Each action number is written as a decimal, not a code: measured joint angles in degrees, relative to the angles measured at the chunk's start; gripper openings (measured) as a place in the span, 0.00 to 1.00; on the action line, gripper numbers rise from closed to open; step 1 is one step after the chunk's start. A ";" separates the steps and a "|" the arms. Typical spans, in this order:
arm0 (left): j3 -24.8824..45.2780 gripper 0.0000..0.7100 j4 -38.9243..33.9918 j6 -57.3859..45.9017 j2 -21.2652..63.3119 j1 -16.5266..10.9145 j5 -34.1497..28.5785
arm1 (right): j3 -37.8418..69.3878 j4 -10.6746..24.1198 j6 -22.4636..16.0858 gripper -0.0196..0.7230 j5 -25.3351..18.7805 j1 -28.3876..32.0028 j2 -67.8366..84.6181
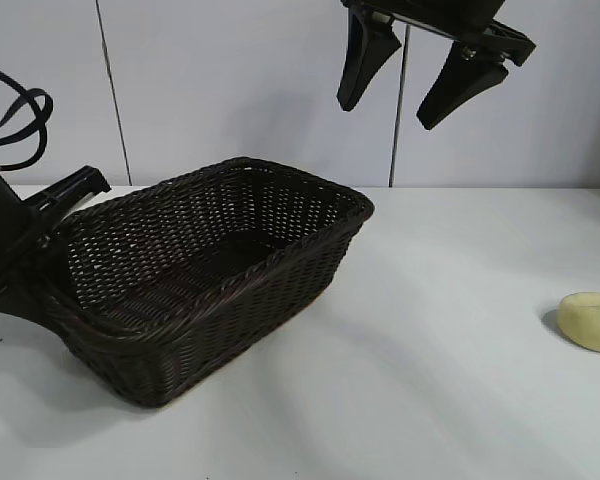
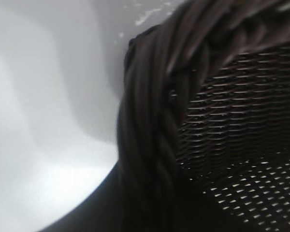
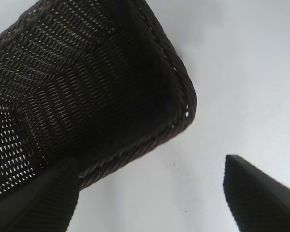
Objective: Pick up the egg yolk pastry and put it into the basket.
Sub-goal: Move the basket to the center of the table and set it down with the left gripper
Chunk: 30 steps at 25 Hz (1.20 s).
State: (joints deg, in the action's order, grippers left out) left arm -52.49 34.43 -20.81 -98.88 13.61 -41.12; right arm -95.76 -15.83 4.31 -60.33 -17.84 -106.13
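The egg yolk pastry (image 1: 591, 321), small, pale yellow and rounded, lies on the white table at the far right edge of the exterior view. It shows in neither wrist view. The dark woven basket (image 1: 220, 270) sits left of centre, its left end raised and tilted. My left gripper (image 1: 52, 245) is at the basket's left end, shut on the braided rim (image 2: 150, 145). My right gripper (image 1: 385, 115) hangs high above the basket's far right corner, open and empty. Its fingers (image 3: 261, 198) frame bare table beside that basket corner (image 3: 179, 116).
The white table (image 1: 450, 400) spreads between the basket and the pastry. A pale panelled wall (image 1: 230, 90) stands behind the table. The left arm's cables (image 1: 20, 125) loop at the far left.
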 joint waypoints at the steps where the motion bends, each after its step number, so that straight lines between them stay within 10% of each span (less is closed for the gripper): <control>1: -1.15 0.14 -1.09 0.12 0.00 0.00 -0.91 | 0.00 0.00 0.00 0.82 0.00 0.00 0.00; 30: -35.86 0.14 -13.35 18.03 -15.54 -0.03 -23.24 | 0.00 0.00 0.00 0.82 -0.09 0.00 0.00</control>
State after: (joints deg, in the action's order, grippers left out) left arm -88.35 21.08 -2.79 -114.42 13.58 -64.36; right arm -95.76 -15.83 4.31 -60.42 -17.84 -106.13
